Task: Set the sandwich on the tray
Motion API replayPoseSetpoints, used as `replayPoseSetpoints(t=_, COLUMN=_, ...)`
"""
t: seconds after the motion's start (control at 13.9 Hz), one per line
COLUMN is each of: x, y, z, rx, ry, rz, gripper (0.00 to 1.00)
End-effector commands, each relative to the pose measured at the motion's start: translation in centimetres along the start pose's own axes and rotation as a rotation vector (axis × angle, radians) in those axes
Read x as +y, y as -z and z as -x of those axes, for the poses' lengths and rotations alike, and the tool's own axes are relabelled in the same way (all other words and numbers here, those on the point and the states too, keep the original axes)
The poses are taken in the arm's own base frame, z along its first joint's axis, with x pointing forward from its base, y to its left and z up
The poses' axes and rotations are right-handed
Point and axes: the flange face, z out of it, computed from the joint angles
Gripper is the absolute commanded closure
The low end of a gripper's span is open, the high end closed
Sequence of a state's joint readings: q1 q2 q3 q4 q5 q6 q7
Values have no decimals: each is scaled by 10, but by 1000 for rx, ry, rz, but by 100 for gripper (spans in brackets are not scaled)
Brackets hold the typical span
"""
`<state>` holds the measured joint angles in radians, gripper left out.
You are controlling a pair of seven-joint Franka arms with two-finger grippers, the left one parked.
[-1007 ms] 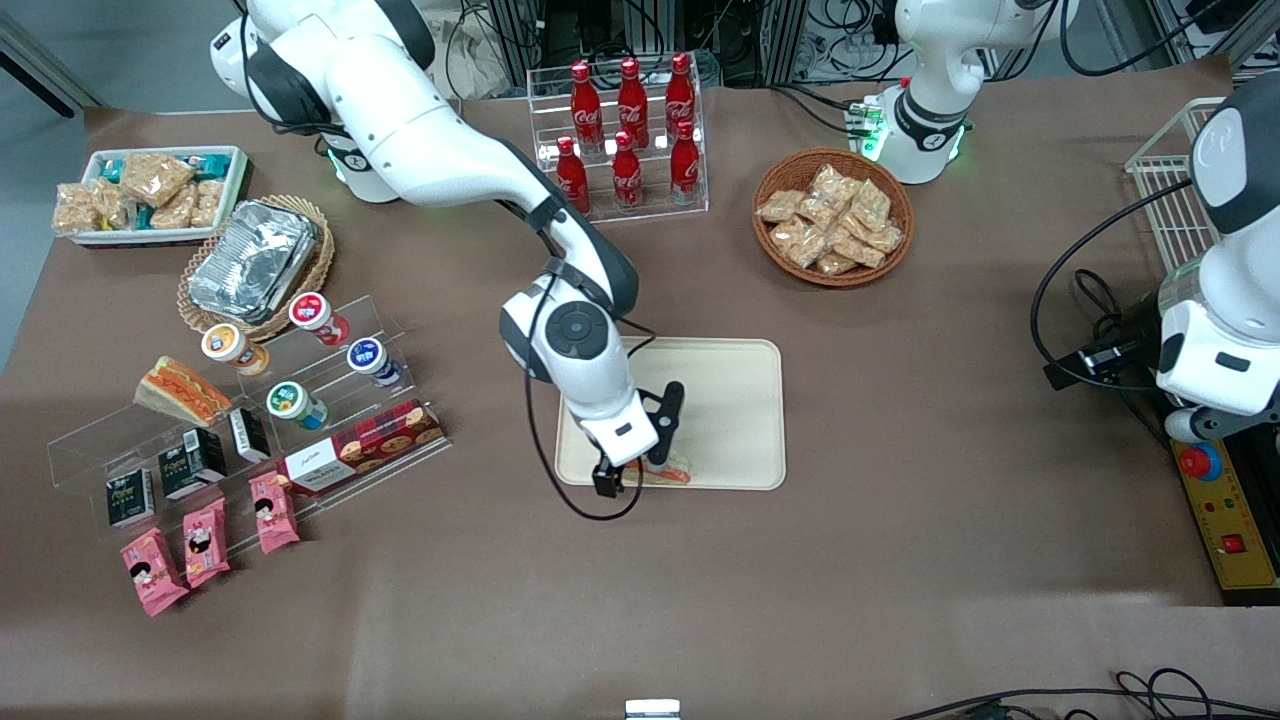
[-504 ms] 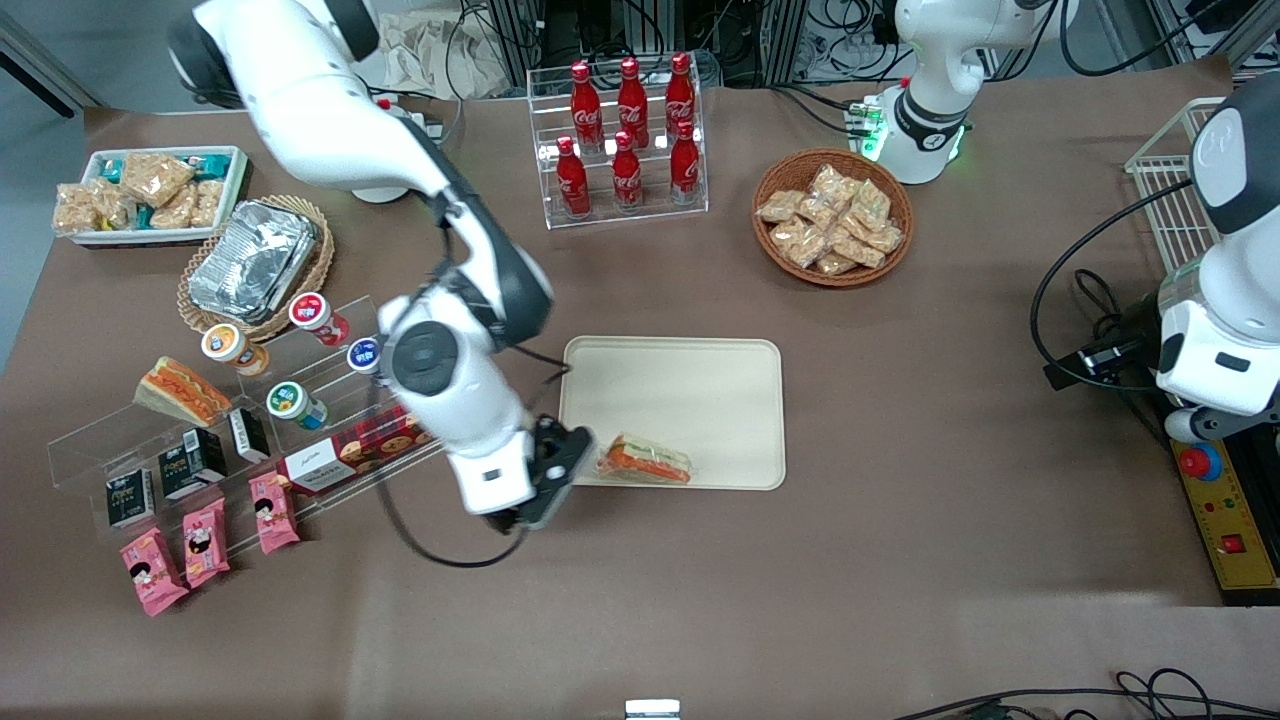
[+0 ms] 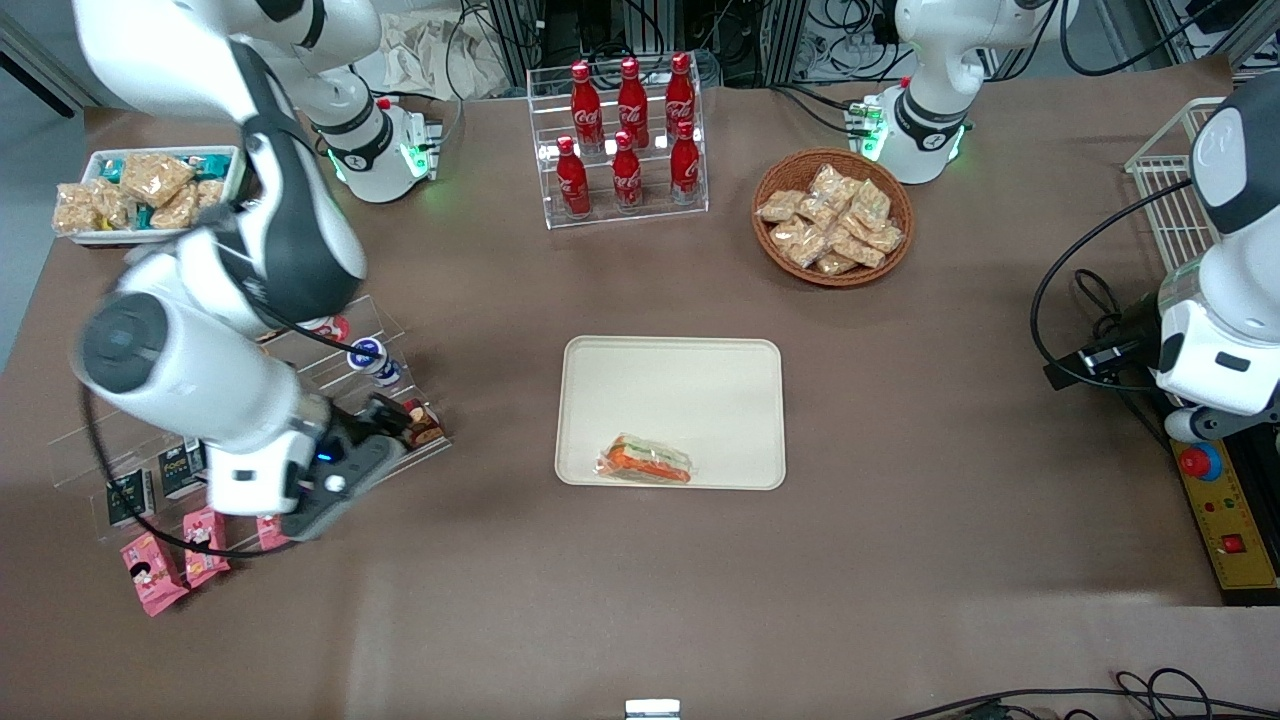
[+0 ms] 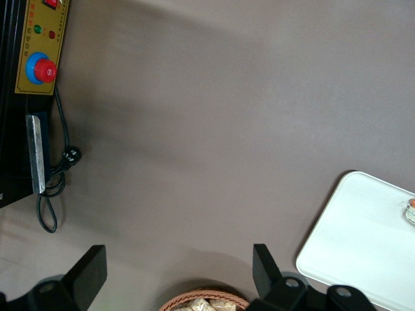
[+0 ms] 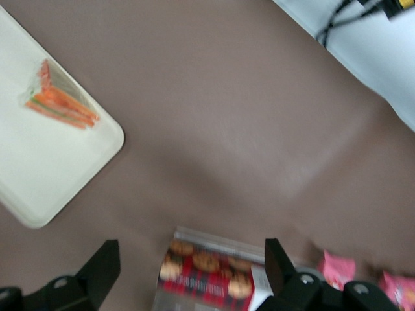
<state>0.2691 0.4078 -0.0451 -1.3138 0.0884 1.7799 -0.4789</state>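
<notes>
Sandwich [image 3: 645, 462] lies flat on the tray [image 3: 670, 390], near the tray's rim nearest the front camera and toward the corner at the working arm's end. Orange-red and green filling faces that rim. Nothing touches it. Same layout in the right wrist view: sandwich [image 5: 59, 101] on the tray [image 5: 39, 175], close to a rounded corner, clear wrap visible around it.

Gripper [image 3: 385, 430] is well apart from the tray, toward the working arm's end of the table, up above the clear acrylic display shelf [image 3: 400, 325]. Right wrist view shows both fingers [image 5: 100, 265] spread wide with bare air between them, holding nothing. Below the gap sits the red plaid cookie box [image 5: 211, 275], with the pink snack packets [image 5: 337, 267] beside it.

Relative to the tray:
- cola bottle rack [image 3: 625, 130] farther from the front camera than the tray, bottles upright
- wicker basket of snack bags [image 3: 832, 215] farther from the camera and toward the parked arm's end
- small white tray of snack packets [image 3: 150, 190] way out toward the working arm's end, partly hidden by the arm
- pink packets on the table in front of the shelf, nearer the camera than the tray's near rim

Left wrist view catches only one end of the tray [image 4: 356, 240] with a sliver of the sandwich at the frame edge.
</notes>
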Motion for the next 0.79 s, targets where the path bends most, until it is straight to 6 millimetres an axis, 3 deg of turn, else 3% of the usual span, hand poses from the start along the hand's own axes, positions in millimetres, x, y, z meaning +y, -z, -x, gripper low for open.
replayPoseSetpoints(t=0.0, x=20, y=40, z=49, rx=-60, ry=-159, rz=-45, gripper=1)
replayPoseSetpoints(t=0.14, x=45, y=62, z=79, rx=-72, ry=-239, rz=-49, gripper=1)
replayPoseSetpoints(t=0.36, x=99, y=87, z=131, rx=-62, ry=-373, rz=-47, gripper=1)
replayPoseSetpoints(t=0.58, x=123, y=104, z=161, rx=-65, ry=-489, rz=-20, gripper=1)
replayPoseSetpoints(t=0.72, x=128, y=106, z=168, rx=-72, ry=-551, rz=-4, gripper=1)
